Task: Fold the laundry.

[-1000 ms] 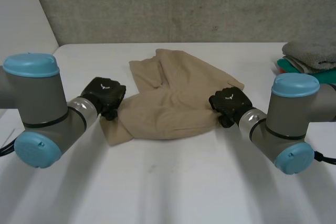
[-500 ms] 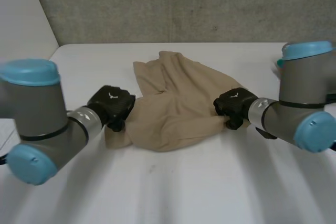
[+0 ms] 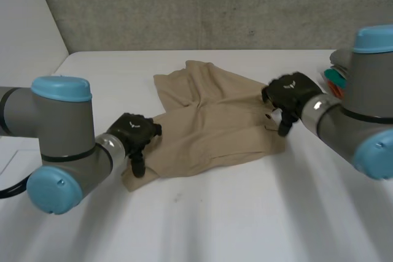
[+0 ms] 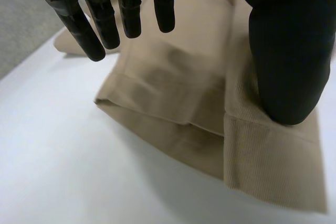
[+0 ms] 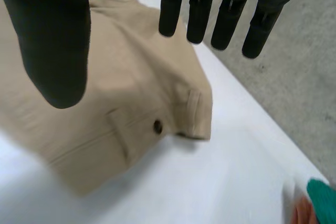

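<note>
Rumpled beige ribbed shorts (image 3: 212, 124): left hand (image 3: 134, 134), fingers straight and apart, hangs over a hemmed leg; right hand (image 3: 288, 90) likewise over the buttoned waistband.

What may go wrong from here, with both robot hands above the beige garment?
1. The left robot hand and right robot hand are open, neither gripping the beige garment; a lift would likely miss it.
2. The near hem lies in layers, so a pinch may catch only one.
3. The folded towels sit close to the right arm; a swing might hit them.
</note>
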Tool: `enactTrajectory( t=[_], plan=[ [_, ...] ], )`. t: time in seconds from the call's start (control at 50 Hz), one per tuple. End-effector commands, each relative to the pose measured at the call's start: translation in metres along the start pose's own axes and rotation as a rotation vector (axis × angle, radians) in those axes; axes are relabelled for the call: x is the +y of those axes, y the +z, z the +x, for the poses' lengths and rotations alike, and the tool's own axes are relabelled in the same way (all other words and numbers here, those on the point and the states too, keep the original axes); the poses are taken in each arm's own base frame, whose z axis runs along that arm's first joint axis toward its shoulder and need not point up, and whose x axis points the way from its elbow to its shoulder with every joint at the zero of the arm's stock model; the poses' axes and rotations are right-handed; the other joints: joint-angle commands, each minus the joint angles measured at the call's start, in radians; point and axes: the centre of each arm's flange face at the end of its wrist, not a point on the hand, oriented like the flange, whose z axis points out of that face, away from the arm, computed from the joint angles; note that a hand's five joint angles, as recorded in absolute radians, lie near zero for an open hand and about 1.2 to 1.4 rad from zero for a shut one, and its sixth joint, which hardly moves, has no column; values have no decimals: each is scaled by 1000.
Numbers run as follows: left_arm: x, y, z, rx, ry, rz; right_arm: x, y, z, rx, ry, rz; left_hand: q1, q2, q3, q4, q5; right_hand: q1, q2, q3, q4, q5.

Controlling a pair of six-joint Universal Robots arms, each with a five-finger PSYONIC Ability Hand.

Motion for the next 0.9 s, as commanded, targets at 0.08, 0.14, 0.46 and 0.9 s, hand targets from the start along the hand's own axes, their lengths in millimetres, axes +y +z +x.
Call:
enactTrajectory(
  t=[0.08,0.14,0.46,0.9],
  plan=[
    [5,-18,1,37,-17,-48,43,-45,-20,-121,24,-172,103,106,110,113,119,224,254,233,230,223],
    [-1,-29,1,50,-18,-36,56,-41,-27,-137,47,-137,156,159,163,166,172,195,225,204,201,194],
    [7,-23,14,95,-13,-73,93,17,-31,-9,83,46,455,458,463,465,472,95,125,104,101,94],
    [-6,2,-5,14,-56,-40,85,68,-35,8,50,160,1098,1101,1105,1108,1114,268,298,277,274,267]
  ],
)
